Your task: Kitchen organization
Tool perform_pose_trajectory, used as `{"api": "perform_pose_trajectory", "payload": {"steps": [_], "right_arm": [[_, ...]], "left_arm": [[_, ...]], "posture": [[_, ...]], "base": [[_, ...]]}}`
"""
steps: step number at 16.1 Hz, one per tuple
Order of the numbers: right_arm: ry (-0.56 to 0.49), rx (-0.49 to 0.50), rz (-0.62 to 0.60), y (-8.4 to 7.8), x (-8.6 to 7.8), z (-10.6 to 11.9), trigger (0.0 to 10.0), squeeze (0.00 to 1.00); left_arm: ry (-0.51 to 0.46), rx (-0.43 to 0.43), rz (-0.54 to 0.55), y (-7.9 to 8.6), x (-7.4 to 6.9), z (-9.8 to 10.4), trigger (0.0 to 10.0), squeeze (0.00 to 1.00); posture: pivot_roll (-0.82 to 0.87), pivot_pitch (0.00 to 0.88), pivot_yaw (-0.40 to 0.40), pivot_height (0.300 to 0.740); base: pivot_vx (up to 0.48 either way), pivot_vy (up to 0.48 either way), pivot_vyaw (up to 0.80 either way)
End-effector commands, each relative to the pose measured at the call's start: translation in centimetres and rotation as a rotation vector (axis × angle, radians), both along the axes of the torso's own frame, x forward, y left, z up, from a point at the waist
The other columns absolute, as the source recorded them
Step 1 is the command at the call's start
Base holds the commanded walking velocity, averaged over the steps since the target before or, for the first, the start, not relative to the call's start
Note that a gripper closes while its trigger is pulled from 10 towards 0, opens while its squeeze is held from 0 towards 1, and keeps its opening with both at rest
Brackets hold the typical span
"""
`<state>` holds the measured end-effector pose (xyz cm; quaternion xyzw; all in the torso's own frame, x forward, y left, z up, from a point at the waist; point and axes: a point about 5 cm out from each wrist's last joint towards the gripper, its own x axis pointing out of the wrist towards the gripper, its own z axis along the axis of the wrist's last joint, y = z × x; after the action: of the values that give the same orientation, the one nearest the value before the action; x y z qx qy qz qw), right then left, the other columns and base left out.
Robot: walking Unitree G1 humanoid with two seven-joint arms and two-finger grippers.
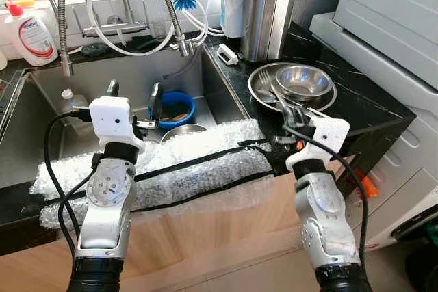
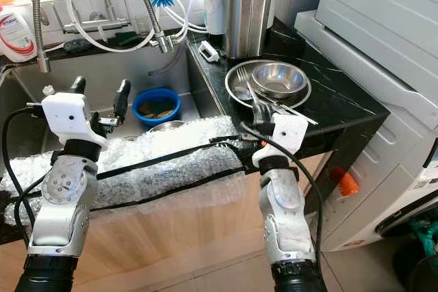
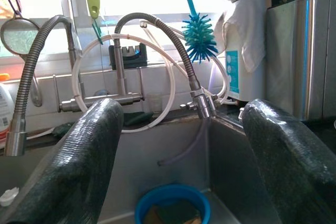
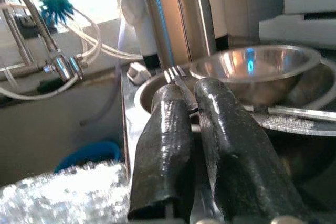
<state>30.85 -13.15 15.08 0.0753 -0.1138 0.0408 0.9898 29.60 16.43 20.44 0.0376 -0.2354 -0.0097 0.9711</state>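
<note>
The right gripper (image 4: 191, 124) is clamped on a fork (image 2: 254, 104) whose tines lie over the rim of the steel plate (image 1: 260, 90), beside the bowl (image 1: 303, 80) resting in that plate. The left gripper (image 1: 133, 97), fingers spread apart, hovers left of the plate over the sink (image 1: 41, 141), above a blue bowl (image 1: 176, 109).

Shiny steel bowl (image 1: 303, 80) on glossy black marble counter (image 1: 369, 104); crinkly clear bubble wrap (image 1: 185, 165); matt steel sink (image 1: 41, 117).

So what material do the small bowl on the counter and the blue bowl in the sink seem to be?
Small bowl: likely stainless steel, polished, with mirror-like reflections. Blue bowl: probably plastic, uniform matte blue without metallic shine.
</note>
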Motion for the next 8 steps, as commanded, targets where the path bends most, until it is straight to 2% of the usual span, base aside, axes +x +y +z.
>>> {"api": "perform_pose_trajectory", "payload": {"steps": [1, 3, 4, 5, 8], "right_arm": [[-0.046, 0.003, 0.009, 0.3, 0.1, 1.0, 0.0, 0.00], [-0.068, 0.009, 0.008, 0.2, 0.1, 1.3, 0.0, 0.00], [-0.072, 0.006, 0.010, 0.2, 0.1, 1.4, 3.0, 0.00], [-0.083, 0.003, 0.009, 0.3, 0.1, 1.5, 10.0, 0.00], [-0.165, -0.029, 0.039, 0.8, -0.1, 3.1, 10.0, 0.00]], "left_arm": [[-0.011, 0.015, 0.005, -0.2, 0.2, 0.2, 10.0, 0.00], [-0.012, 0.017, 0.006, -0.2, 0.2, 0.2, 10.0, 0.00], [-0.012, 0.018, 0.006, -0.3, 0.2, 0.2, 10.0, 0.00], [-0.013, 0.018, 0.007, -0.3, 0.2, 0.2, 10.0, 0.00], [-0.014, 0.019, 0.014, -0.2, 0.2, 0.2, 10.0, 0.00]], "posture": [[-0.10, 0.000, 0.028, 0.740], [-0.10, 0.000, 0.026, 0.740], [-0.10, 0.000, 0.026, 0.740], [-0.10, 0.000, 0.026, 0.740], [-0.10, 0.000, 0.028, 0.740]], "base": [[0.000, 0.000, 0.00], [0.000, 0.000, 0.00], [0.000, 0.000, 0.00], [0.000, 0.000, 0.00], [0.000, 0.000, 0.00]]}}
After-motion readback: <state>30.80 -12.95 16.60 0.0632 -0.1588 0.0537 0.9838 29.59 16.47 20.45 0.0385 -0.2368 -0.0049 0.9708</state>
